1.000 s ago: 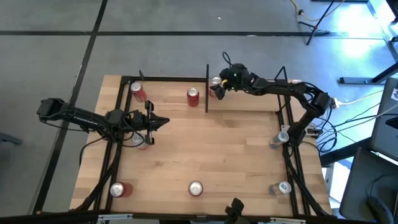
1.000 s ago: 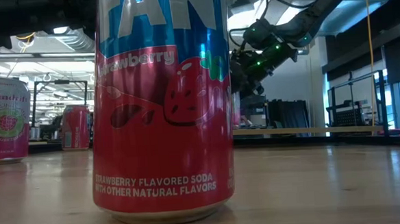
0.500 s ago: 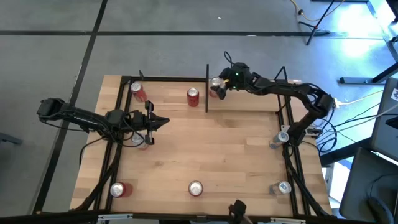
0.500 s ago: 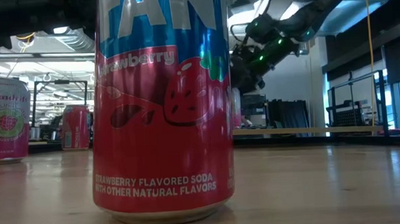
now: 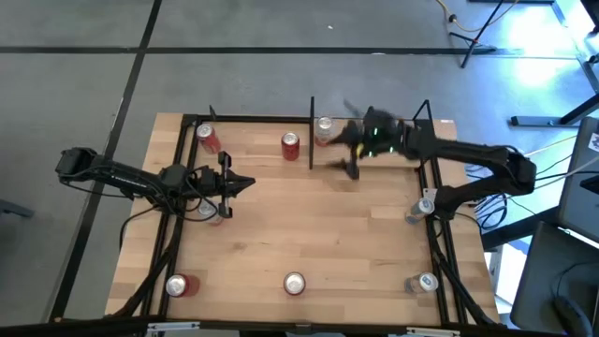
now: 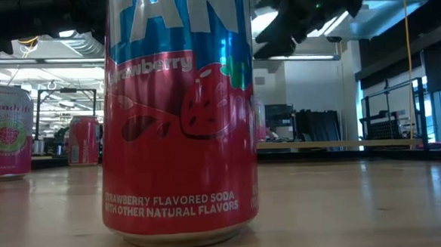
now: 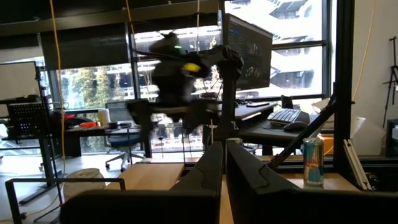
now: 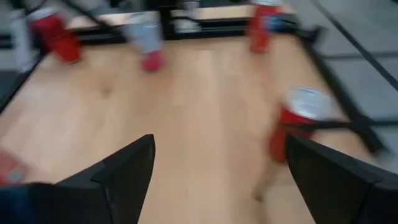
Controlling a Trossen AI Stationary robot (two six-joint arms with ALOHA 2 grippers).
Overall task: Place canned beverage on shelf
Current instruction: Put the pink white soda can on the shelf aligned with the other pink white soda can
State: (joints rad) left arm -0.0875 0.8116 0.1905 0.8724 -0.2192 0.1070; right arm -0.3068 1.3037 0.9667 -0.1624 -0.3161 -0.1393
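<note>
The right gripper (image 5: 350, 155) hangs above the tabletop (image 5: 318, 225) just inboard of the shelf (image 5: 253, 154), blurred in the high view. Its wrist view shows the two dark fingers (image 8: 118, 171) spread wide apart with nothing between them.

The canned beverage (image 5: 324, 128) stands upright on the far ledge, immediately right of the dark divider (image 5: 311, 131) and just beside the right gripper, not touching it. Two further cans stand on the tabletop left of the divider: a red can (image 5: 290, 143) and a corner can (image 5: 207, 138), which leaves one on the shelf.

Five more cans stand elsewhere on the tabletop: three along the near edge, one at the left side and one at the right side. One of these, the strawberry soda can (image 6: 176, 111), stands upright close to the low camera and blocks most of that view.

The left gripper (image 5: 245, 183) waits at the left side of the table, fingers (image 7: 205, 171) pressed together, empty.

Tabletop: light butcher-block wood, strip-jointed. Frame: thin black metal uprights and rails. Cans: cylindrical, silver-topped.
</note>
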